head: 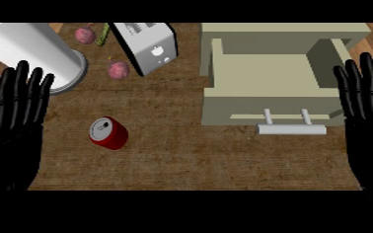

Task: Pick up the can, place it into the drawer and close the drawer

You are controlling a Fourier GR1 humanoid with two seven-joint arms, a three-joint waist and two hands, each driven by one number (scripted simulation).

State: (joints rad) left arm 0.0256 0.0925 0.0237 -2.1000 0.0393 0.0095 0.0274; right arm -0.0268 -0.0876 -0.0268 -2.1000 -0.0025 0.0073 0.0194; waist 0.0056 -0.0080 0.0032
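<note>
**Can on the counter, drawer open, both hands idle**

I see the small red metal can (109,133) with a silver top standing on the brown wooden counter (189,163), left of centre and well apart from the beige box-shaped drawer (266,74). The drawer is pulled open, its tray bare, with the pale bar handle (291,128) facing me, which I judge leaves room to drop the can in from above.

My left hand (22,98) rests at the left edge, fingers straight and up, holding nothing. My right hand (357,94) rests likewise at the right edge, just beside the drawer, empty too.

Since the can sits nearer my left hand, I would reach with that one. The pickup is not yet begun.
</note>
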